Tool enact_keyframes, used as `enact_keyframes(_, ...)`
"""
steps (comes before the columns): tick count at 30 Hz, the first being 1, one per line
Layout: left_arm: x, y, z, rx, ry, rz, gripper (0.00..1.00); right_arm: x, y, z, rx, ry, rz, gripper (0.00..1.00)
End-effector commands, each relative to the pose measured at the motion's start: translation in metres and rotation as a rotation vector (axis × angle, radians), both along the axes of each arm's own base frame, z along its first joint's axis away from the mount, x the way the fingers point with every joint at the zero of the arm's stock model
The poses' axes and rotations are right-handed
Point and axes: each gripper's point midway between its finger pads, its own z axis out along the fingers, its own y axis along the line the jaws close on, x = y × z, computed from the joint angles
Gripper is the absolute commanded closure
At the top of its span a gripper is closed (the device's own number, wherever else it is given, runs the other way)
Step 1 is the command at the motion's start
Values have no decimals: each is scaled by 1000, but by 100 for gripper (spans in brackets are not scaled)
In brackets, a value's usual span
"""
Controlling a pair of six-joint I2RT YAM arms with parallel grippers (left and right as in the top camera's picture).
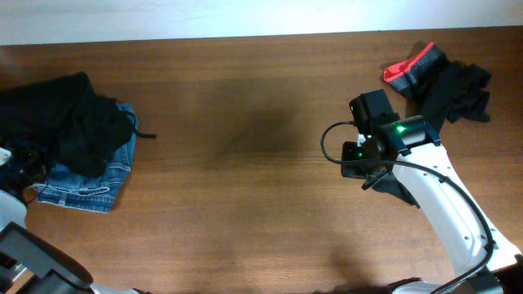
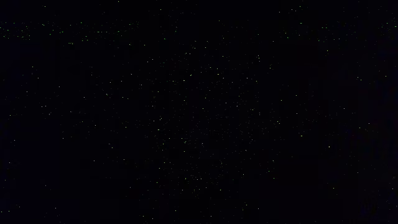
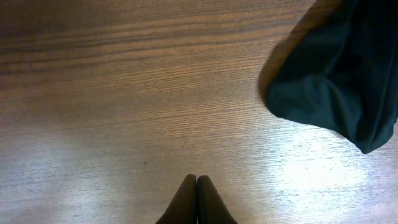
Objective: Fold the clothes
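Note:
At the table's left, a large black garment [image 1: 65, 118] with a cord loop [image 1: 144, 133] lies heaped on blue denim jeans [image 1: 91, 181]. My left gripper [image 1: 18, 157] is at the left edge of that heap. Its wrist view is fully dark, so its jaws do not show. At the far right lie a red-edged black piece [image 1: 415, 67] and a crumpled black garment [image 1: 462, 91]. My right gripper [image 3: 197, 182] is shut and empty over bare wood, apart from the black garment [image 3: 339, 74]. In the overhead view the right gripper [image 1: 369, 108] is left of that garment.
The brown wooden table [image 1: 245, 196] spans the view, with a white wall strip along its far edge. The right arm's white link and black cable [image 1: 445, 200] reach in from the lower right. The left arm's base is at the lower left corner.

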Motion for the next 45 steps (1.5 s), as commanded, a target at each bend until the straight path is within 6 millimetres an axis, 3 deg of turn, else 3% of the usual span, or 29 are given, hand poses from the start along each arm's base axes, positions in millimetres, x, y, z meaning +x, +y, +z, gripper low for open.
enact_keyframes(1,-3,-16,-45,9,106,-35,97,-2,-4,0,-18,4,-12,96)
enact_keyframes(6,-17,-3,-30,10,104,10,67,-4,-4,0,-20,11,-12,96)
enact_keyframes(8,-27,2,-22,6,106,35,35,-4,-4,0,-20,10,-12,96)
enact_keyframes(11,-46,14,-2,11,100,90,1,-4,-4,0,-20,10,-12,96)
enact_keyframes(15,-77,30,32,49,73,177,1,-2,-4,0,-18,3,-12,96)
enact_keyframes(19,-101,30,61,81,53,225,1,1,-3,1,-16,-8,-12,96)
enact_keyframes(27,-122,4,131,248,-67,226,1,3,-3,1,-13,-17,-12,96)
enact_keyframes(32,-127,-13,156,318,-123,207,1,5,-2,2,-11,-27,-12,96)
enact_keyframes(37,-105,-62,176,400,-267,-51,1,8,-2,2,-8,-38,-12,96)
enact_keyframes(42,-78,-146,190,427,-387,-361,1,19,6,10,33,-92,-6,96)
enact_keyframes(44,-70,-172,194,449,-403,-429,1,23,11,16,62,-118,0,96)
enact_keyframes(45,-61,-199,199,486,-416,-492,1,29,15,30,87,-166,4,96)
